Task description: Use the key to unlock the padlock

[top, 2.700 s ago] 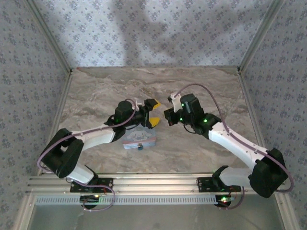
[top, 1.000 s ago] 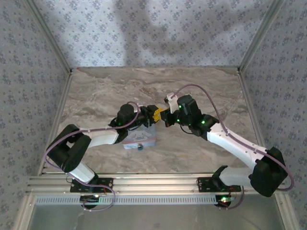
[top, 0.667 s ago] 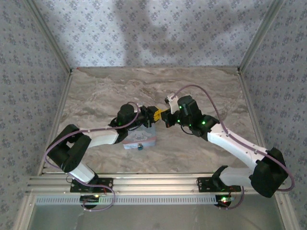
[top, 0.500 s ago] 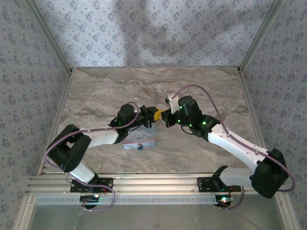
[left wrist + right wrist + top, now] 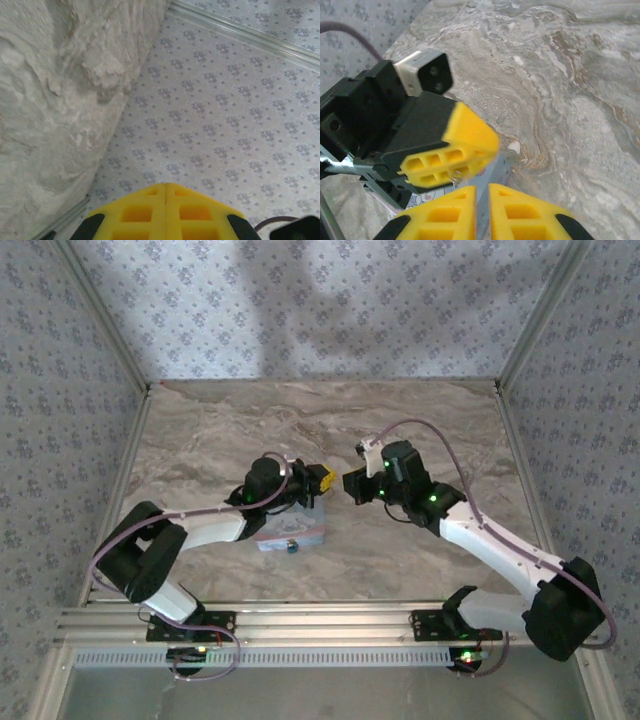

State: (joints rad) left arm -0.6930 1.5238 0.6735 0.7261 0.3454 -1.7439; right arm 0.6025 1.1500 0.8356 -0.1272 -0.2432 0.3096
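Both sets of yellow jaws face tip to tip just past the tin's (image 5: 300,528) far-right corner — left gripper (image 5: 325,480) clenched flat, right gripper (image 5: 349,486) parted a sliver, a small shiny thing in the left one's tips — while the padlock (image 5: 291,546) lies at the tin's near edge, nearer the left arm.

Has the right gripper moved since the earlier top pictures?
Yes. The right gripper has drawn back to the right, away from the pale blue tin, opening a gap to the left gripper.
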